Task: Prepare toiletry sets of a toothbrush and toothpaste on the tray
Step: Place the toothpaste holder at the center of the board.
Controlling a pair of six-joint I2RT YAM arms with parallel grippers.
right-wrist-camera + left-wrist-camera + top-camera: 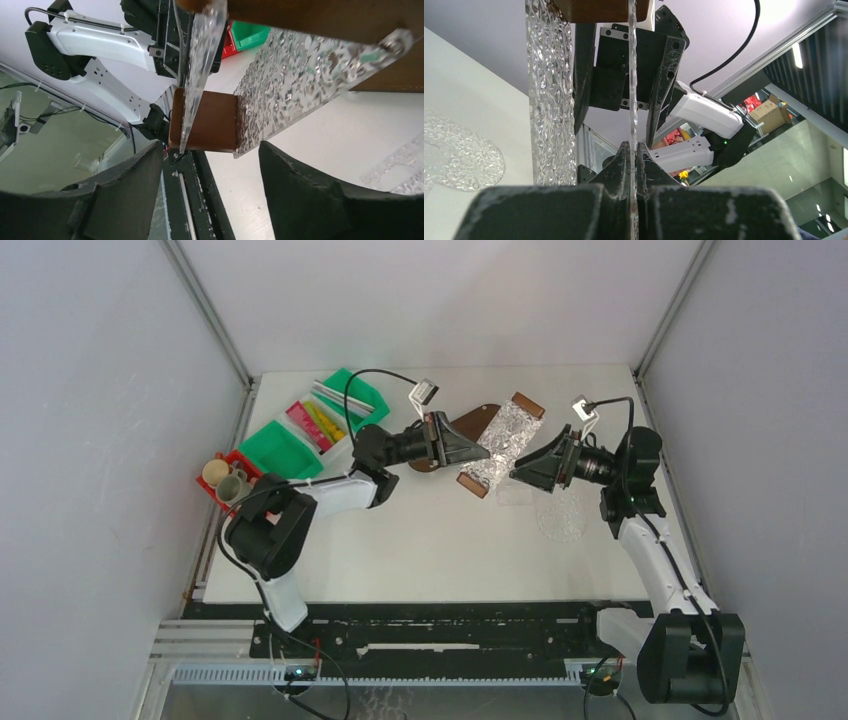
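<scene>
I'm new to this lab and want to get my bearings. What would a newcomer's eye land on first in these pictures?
First, the glittering clear tray with brown wooden ends in the middle of the table, its rim pinched in the shut left hand. The right hand faces it from the other side, open. At the far left sit green bins and a red bin of cups.

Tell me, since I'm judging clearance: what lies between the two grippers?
The clear textured tray, brown-ended, lies between left gripper and right gripper; the left one clamps its wall. The top view shows it.
</scene>
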